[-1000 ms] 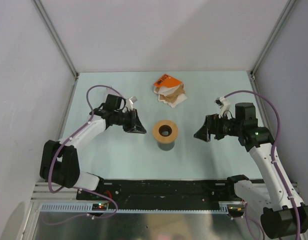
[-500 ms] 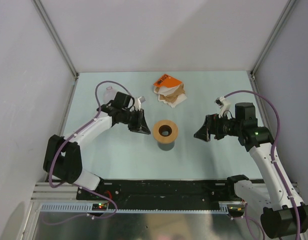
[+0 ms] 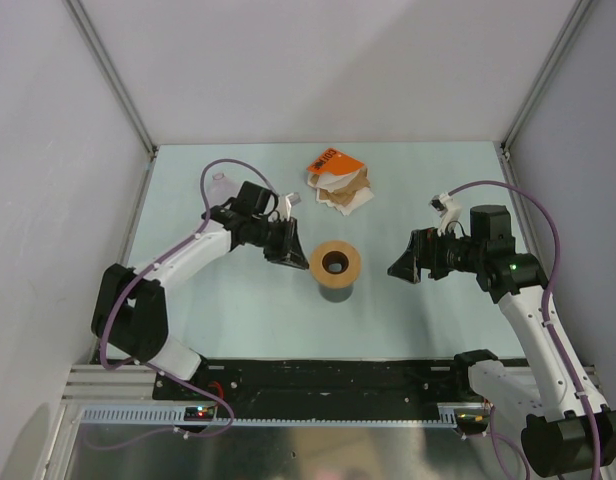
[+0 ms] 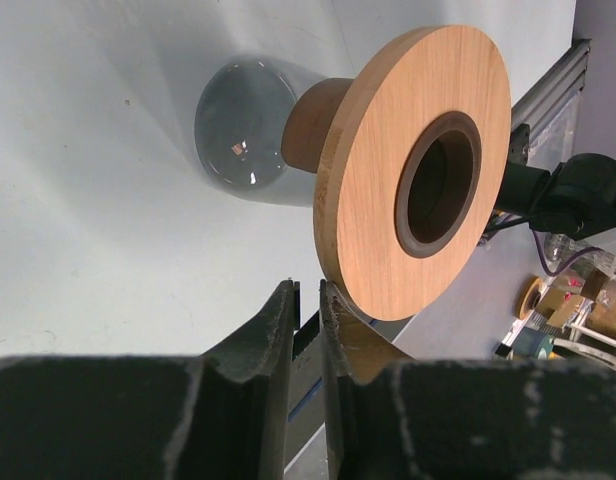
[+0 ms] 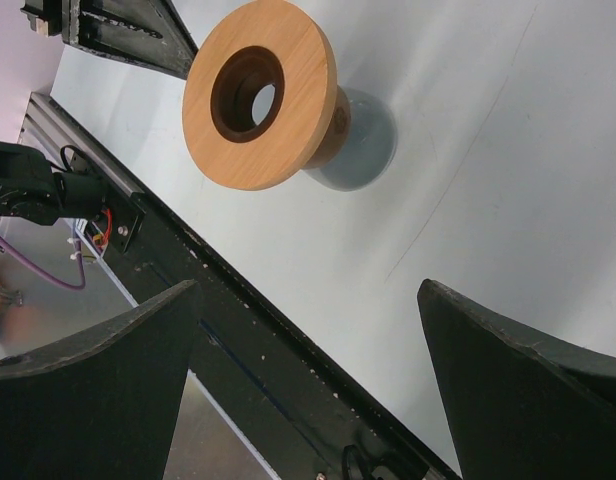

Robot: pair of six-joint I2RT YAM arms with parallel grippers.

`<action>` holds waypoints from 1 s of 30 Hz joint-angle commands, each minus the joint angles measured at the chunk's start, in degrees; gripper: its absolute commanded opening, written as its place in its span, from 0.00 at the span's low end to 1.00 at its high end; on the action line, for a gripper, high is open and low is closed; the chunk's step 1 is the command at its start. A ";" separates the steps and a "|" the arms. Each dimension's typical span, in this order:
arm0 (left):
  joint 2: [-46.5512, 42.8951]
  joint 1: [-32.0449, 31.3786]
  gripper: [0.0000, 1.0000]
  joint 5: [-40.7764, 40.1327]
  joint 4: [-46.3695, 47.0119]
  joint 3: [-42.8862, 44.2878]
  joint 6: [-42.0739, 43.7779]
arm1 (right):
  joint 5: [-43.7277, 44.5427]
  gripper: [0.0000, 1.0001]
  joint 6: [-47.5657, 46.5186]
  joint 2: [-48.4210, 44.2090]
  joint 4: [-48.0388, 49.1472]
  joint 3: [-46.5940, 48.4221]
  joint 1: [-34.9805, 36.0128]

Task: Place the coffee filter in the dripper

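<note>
Counts: two arms, one tan ring, one grey cup, one orange pack. There was also one loose pile of brown papers; I couldn't count the sheets.

The filter was the white paper showing at the pile's edge, just beside the orange pack at the far middle of the table. I couldn't tell if it was a single sheet. The dripper was the tan ring, well apart from the pile. The ring sat on the cup at the table's centre.

You had the left arm reaching in from the left, with the left claw low and pointed at the ring's rim, just beside it. Its fingers were almost together, only a thin slit between them and nothing in it.

You had the right arm bent in from the right, aimed at the ring but well apart from it. The right claw was spread wide and held nothing.
</note>
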 commanded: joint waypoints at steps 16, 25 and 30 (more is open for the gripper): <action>-0.09 1.57 0.37 5.72 1.33 2.91 0.98 | -4.54 0.95 2.67 0.38 2.78 -1.75 0.48; -3.09 3.66 0.48 15.58 7.11 -2.48 -1.27 | -8.33 0.94 11.47 5.85 13.95 -5.43 5.22; -1.56 3.20 0.54 16.15 9.09 -2.74 -2.71 | -8.66 0.89 14.63 10.65 20.34 -6.55 6.27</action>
